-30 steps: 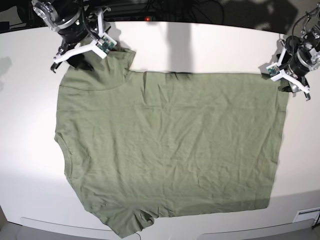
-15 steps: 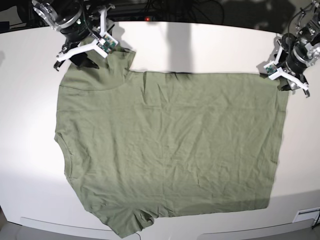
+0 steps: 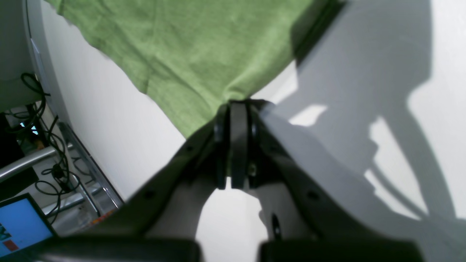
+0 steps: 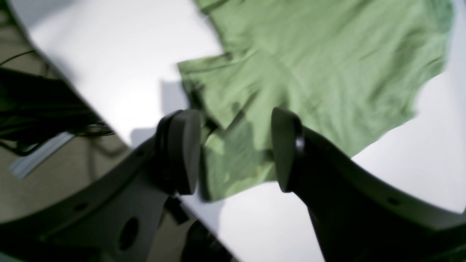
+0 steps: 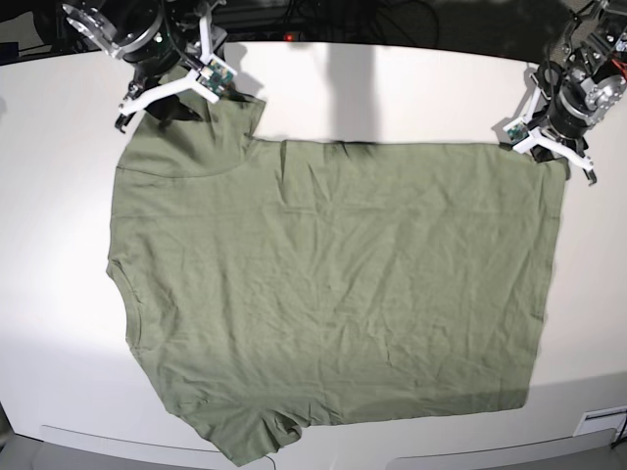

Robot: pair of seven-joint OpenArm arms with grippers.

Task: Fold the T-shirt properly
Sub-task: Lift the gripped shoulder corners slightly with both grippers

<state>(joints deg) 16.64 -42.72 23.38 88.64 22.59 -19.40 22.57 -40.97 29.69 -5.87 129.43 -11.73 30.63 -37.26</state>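
Observation:
The sage-green T-shirt (image 5: 333,284) lies spread flat on the white table (image 5: 59,196), neck and sleeves at the base view's left, hem at the right. My left gripper (image 5: 556,149) is at the shirt's far right hem corner. In the left wrist view it (image 3: 236,109) is shut, with the green fabric (image 3: 189,54) pinched between the jaws. My right gripper (image 5: 168,98) is over the far left sleeve. In the right wrist view it (image 4: 233,145) is open, the sleeve (image 4: 255,109) lying between and below its fingers (image 4: 182,153). No white print shows.
The table's far edge runs just behind both grippers, with dark cables and gear (image 5: 372,18) beyond it. A screen (image 3: 22,222) and cables sit off the table's side in the left wrist view. The near table edge (image 5: 118,441) is close to the lower sleeve.
Both grippers have shifted a little toward the table's far edge. The shirt's outline on the table looks the same.

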